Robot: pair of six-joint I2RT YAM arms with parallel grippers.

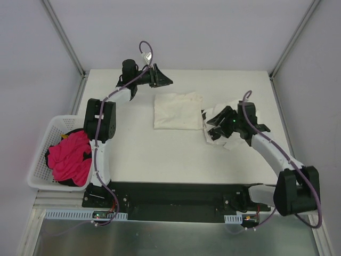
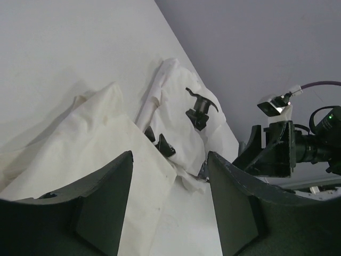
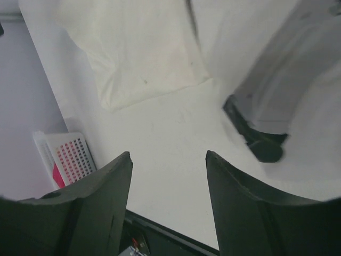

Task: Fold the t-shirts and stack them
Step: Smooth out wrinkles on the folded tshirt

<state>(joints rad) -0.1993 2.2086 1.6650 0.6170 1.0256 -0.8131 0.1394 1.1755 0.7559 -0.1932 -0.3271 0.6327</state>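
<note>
A plain cream-white t-shirt (image 1: 177,111) lies folded into a rectangle in the middle of the table. To its right lies a crumpled white t-shirt with black printed marks (image 1: 230,140). My right gripper (image 1: 212,126) hovers over that shirt's left edge. In the right wrist view this gripper (image 3: 168,153) is open over bare table, with the cream shirt (image 3: 138,48) ahead and the printed shirt (image 3: 298,80) blurred at the right. My left gripper (image 1: 164,80) is at the back edge, behind the cream shirt. It (image 2: 169,154) is open and empty, facing the cream shirt (image 2: 80,149) and the printed shirt (image 2: 181,101).
A white slotted basket (image 1: 40,154) stands off the table's left edge, holding pink and black cloth (image 1: 72,157). The basket (image 3: 66,154) also shows in the right wrist view. Walls with metal frame posts close in the back and sides. The right arm (image 2: 287,146) shows in the left wrist view.
</note>
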